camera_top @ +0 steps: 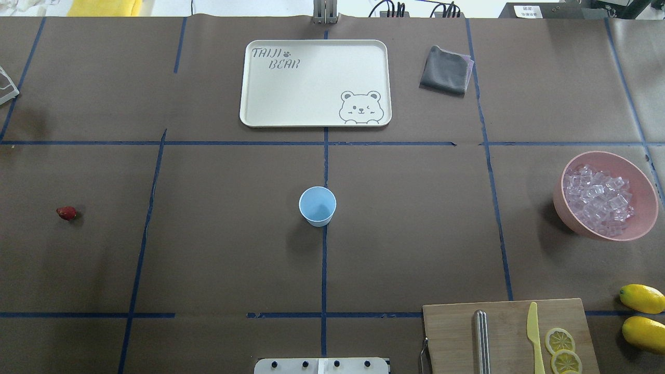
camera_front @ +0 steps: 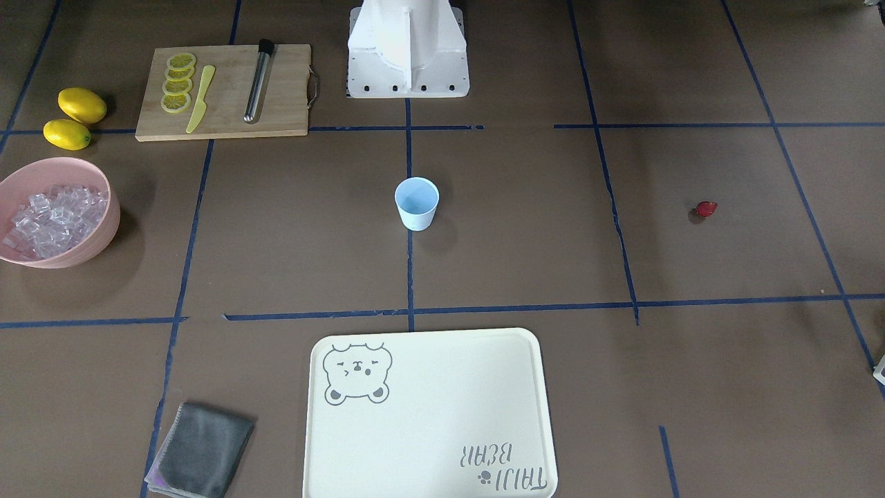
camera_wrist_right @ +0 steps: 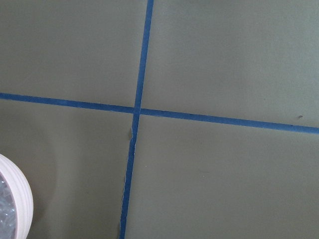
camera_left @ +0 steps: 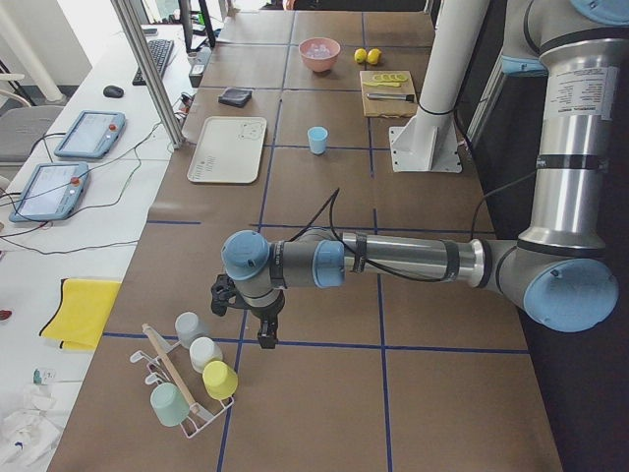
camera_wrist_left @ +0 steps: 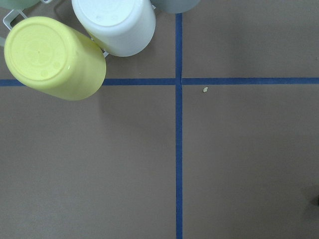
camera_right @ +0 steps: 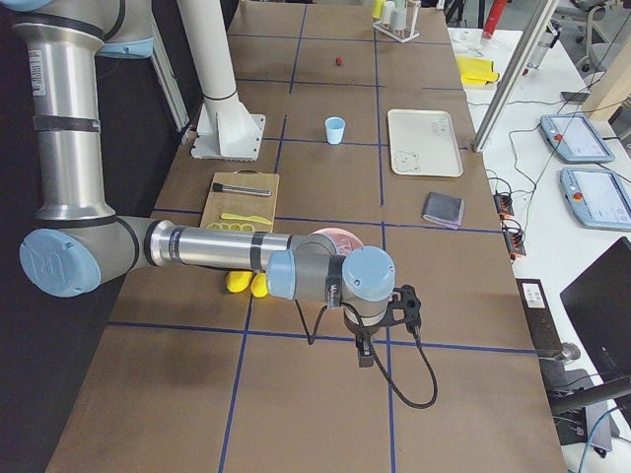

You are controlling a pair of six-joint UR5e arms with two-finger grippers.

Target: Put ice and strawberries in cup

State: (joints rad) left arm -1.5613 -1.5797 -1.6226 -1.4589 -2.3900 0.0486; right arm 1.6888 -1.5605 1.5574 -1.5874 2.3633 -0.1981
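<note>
The brown worktop (camera_top: 208, 259), gridded with blue tape, carries the cup (camera_top: 317, 205). Beyond the cup lies the tray (camera_top: 311, 83), far to its left the strawberry (camera_top: 66, 213), and to its right the pink bowl (camera_top: 558, 200) and cutting board (camera_top: 452, 337).

Five cups (camera_front: 417, 203), one strawberry (camera_front: 706, 208), two lemons (camera_front: 82, 105) (whole), many ice cubes (camera_front: 55, 220).

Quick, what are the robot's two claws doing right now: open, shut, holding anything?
Left gripper: holding nothing; open or shut cannot be told, it shows only in a side view.
Right gripper: holding nothing; open or shut cannot be told, for the same reason.

A tray (camera_top: 311, 88), grey cloth (camera_top: 445, 70), cutting board (camera_top: 452, 332) and lemons (camera_top: 642, 298) sit apart.
</note>
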